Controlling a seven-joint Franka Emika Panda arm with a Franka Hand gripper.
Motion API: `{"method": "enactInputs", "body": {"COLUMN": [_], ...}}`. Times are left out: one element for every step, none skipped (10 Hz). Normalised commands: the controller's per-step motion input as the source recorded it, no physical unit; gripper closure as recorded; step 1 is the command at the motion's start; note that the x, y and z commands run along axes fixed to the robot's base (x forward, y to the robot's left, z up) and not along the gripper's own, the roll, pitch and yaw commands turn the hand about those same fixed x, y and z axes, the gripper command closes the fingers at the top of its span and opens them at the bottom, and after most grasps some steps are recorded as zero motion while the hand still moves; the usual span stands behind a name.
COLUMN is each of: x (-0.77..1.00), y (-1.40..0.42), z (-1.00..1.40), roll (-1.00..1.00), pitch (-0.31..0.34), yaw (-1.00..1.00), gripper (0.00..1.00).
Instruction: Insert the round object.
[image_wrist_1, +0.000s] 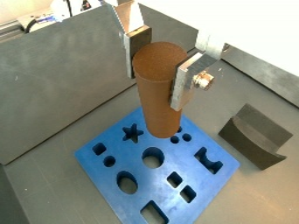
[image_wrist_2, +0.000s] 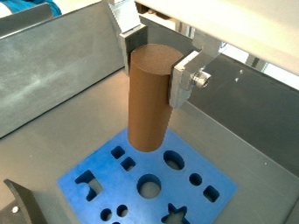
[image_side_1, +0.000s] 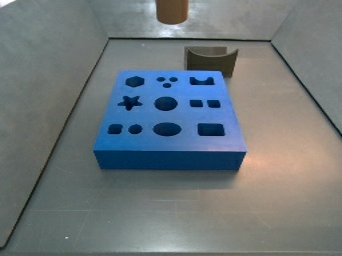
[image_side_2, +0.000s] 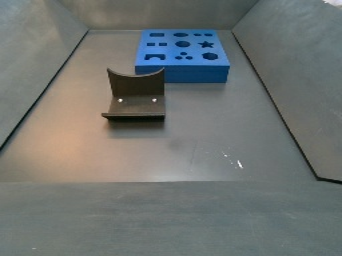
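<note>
The pincer (image_wrist_1: 156, 63) is clenched on the round object (image_wrist_1: 156, 86), a smooth brown cylinder held upright between its silver fingers (image_wrist_1: 183, 83) in both wrist views (image_wrist_2: 149, 94). The peg hangs in the air above the blue block (image_wrist_1: 149, 168), well clear of its top face, which is cut with a star, circles, squares and other shaped holes. In a side view only the peg's lower end (image_side_1: 171, 10) shows, high above the bench (image_side_1: 174, 205). A dark curved block (image_side_2: 134, 96) rests on the bench beside the blue block (image_side_2: 183, 53)
</note>
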Motion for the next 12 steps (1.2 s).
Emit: {"method": "enactInputs", "body": {"x": [-0.01, 0.00, 0.00, 0.00, 0.00, 0.00, 0.00, -0.01, 0.00, 0.00, 0.00, 0.04], "y": [0.00, 0.05, 0.08, 0.10, 0.11, 0.15, 0.18, 0.30, 0.33, 0.21, 0.07, 0.00], "z": [-0.66, -0.63, -0.66, -0.67, -0.66, -0.65, -0.56, -0.39, -0.22, -0.17, -0.34, -0.41], "roll": [-0.25, -0.27, -0.26, -0.25, -0.26, -0.27, -0.32, -0.41, -0.47, -0.42, -0.33, -0.31], "pitch": [0.000, 0.000, 0.000, 0.000, 0.000, 0.000, 0.000, 0.000, 0.000, 0.000, -0.019, -0.017], "yaw": [0.08, 0.07, 0.06, 0.02, 0.00, 0.00, 0.00, 0.00, 0.00, 0.00, -0.02, -0.02], "gripper": [1.00, 1.00, 1.00, 1.00, 1.00, 1.00, 1.00, 1.00, 1.00, 1.00, 1.00, 1.00]}}
